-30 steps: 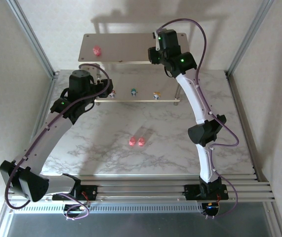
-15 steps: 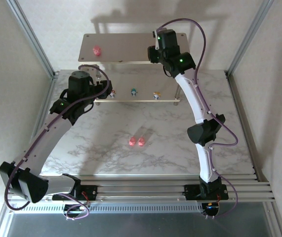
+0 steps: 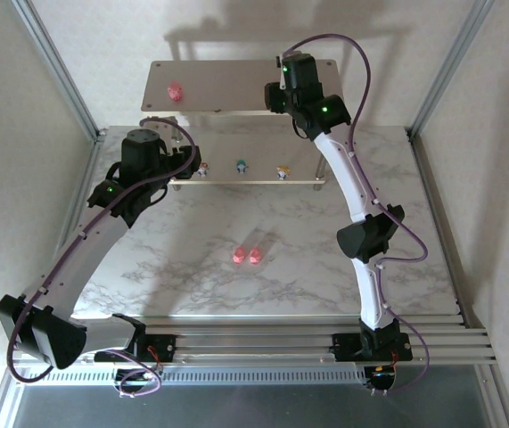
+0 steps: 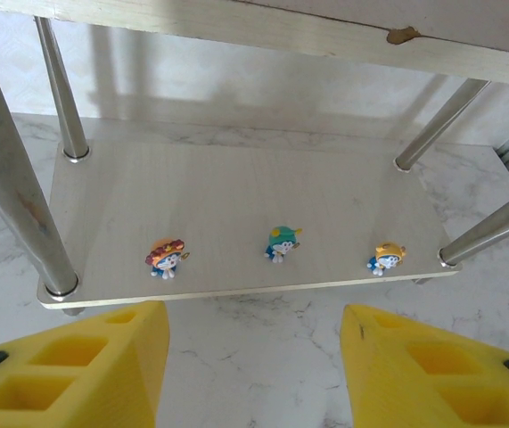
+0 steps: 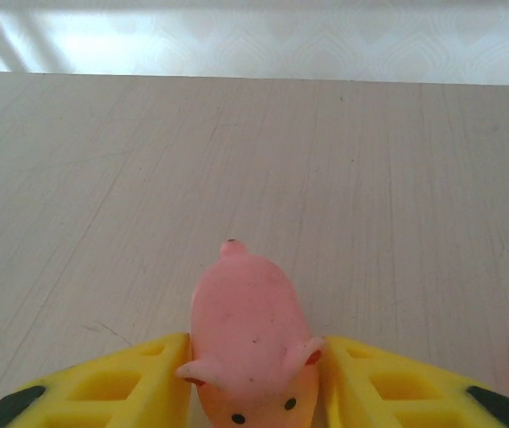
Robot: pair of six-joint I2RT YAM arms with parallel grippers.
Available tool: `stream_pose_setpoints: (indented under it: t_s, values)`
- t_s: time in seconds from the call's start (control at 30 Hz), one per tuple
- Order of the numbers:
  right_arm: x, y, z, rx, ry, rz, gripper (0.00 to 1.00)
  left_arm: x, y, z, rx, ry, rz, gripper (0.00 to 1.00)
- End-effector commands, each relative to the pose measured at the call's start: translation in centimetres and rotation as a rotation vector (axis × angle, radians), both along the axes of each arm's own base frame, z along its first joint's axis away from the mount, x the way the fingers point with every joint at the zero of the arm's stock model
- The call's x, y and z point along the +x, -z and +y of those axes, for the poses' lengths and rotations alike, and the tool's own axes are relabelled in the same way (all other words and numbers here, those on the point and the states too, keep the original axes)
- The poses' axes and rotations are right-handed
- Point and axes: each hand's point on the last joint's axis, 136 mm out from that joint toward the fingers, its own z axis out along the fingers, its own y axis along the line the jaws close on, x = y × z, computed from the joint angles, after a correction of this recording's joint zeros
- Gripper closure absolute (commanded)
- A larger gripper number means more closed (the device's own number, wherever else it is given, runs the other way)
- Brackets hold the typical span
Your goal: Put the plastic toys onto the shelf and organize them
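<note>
A marble-patterned table [image 3: 263, 285] carries the two-tier beige-grey wooden shelf [image 3: 236, 85] at its far edge. The left gripper [image 4: 254, 357], fingers apart, faces three capped figurines [image 4: 281, 242] along the lower board's front edge. The right gripper [image 5: 256, 357] clamps a rounded pink plastic pig [image 5: 250, 312] at the top board's right end: placing, I judge; next, release and lift clear.

Bright diffuse light; soft faint shadows; frames mostly sharp.

The marble table [image 3: 192, 276] bears the shelf [image 3: 236, 85] and two pink pigs [image 3: 255, 256]; three figurines [image 3: 242, 165] line its lower board, other pigs [image 3: 175, 91] sit on top.
</note>
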Motion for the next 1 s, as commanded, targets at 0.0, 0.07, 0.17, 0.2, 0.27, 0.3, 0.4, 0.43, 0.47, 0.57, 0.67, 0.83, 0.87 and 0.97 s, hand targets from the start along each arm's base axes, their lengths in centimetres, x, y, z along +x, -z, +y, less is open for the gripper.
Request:
stream_pose_setpoints:
  t_s: [0.0, 0.07, 0.17, 0.2, 0.27, 0.3, 0.4, 0.43, 0.47, 0.57, 0.67, 0.83, 0.87, 0.97]
  values:
    - [0.2, -0.1, -0.2, 0.009, 0.013, -0.001, 0.55, -0.5, -0.4, 0.5, 0.001, 0.0, -0.011, 0.46]
    - [0.1, -0.3, -0.2, 0.014, 0.007, -0.002, 0.53, -0.5, -0.6, 0.5, -0.002, 0.001, -0.014, 0.46]
    - [-0.2, -0.5, 0.1, 0.026, -0.006, -0.002, 0.48, -0.6, -0.7, 0.5, -0.002, 0.0, -0.015, 0.46]
    - [-0.2, -0.7, 0.2, 0.032, -0.011, -0.005, 0.47, -0.7, -0.7, 0.5, -0.002, -0.001, -0.016, 0.46]
    - [-0.5, -1.2, 0.5, 0.048, -0.028, -0.008, 0.43, -0.7, -0.8, 0.6, -0.003, -0.001, -0.019, 0.46]
    - [-0.6, -1.4, 0.7, 0.059, -0.039, -0.011, 0.42, -0.8, -0.8, 0.6, -0.003, -0.002, -0.017, 0.46]
    - [-1.5, -2.9, 1.2, 0.096, -0.073, -0.028, 0.38, -0.9, -0.8, 0.7, -0.005, -0.004, -0.019, 0.45]
    - [-1.8, -3.4, 1.3, 0.108, -0.079, -0.034, 0.34, -1.0, -0.9, 0.7, -0.005, -0.006, -0.019, 0.45]
    - [-2.1, -3.8, 1.3, 0.12, -0.086, -0.038, 0.31, -1.0, -0.9, 0.7, -0.006, -0.008, -0.021, 0.45]
    - [-2.7, -4.9, 1.1, 0.146, -0.087, -0.047, 0.23, -1.1, -1.1, 0.8, -0.006, -0.009, -0.025, 0.44]
    - [-3.2, -5.7, 1.1, 0.166, -0.092, -0.052, 0.19, -1.1, -1.3, 0.8, -0.009, -0.008, -0.031, 0.45]
    - [-3.8, -6.5, 0.5, 0.19, -0.07, -0.056, 0.19, -1.3, -1.5, 0.8, -0.013, -0.007, -0.035, 0.45]
    - [-3.9, -6.6, 0.4, 0.194, -0.067, -0.052, 0.19, -1.4, -1.6, 0.9, -0.013, -0.008, -0.039, 0.45]
    - [-4.0, -6.2, 0.2, 0.196, -0.058, -0.034, 0.19, -1.6, -1.7, 1.0, -0.012, -0.012, -0.041, 0.44]
